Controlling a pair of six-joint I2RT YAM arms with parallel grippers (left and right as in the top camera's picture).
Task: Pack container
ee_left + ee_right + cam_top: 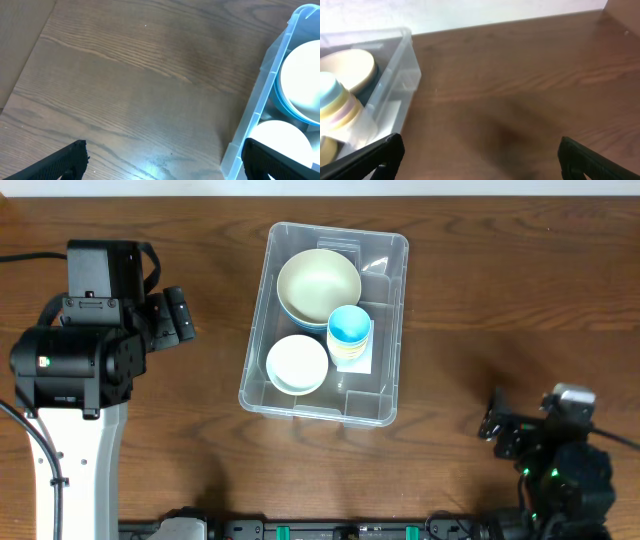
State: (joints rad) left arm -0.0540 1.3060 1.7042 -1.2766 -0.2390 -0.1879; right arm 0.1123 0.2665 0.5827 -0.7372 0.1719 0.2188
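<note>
left arm (70, 370): black motor housings, white lower link, green LED, black cables | right arm (555, 470): black, grey top block, green LEDs | tool fingers (60, 162): matte black

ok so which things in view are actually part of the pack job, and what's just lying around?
Job:
- clear container
- cream bowl, small white bowl and cup stack with a blue cup on top, all inside it
- left gripper and right gripper, both open and empty, away from the container

Lying about:
- nothing
</note>
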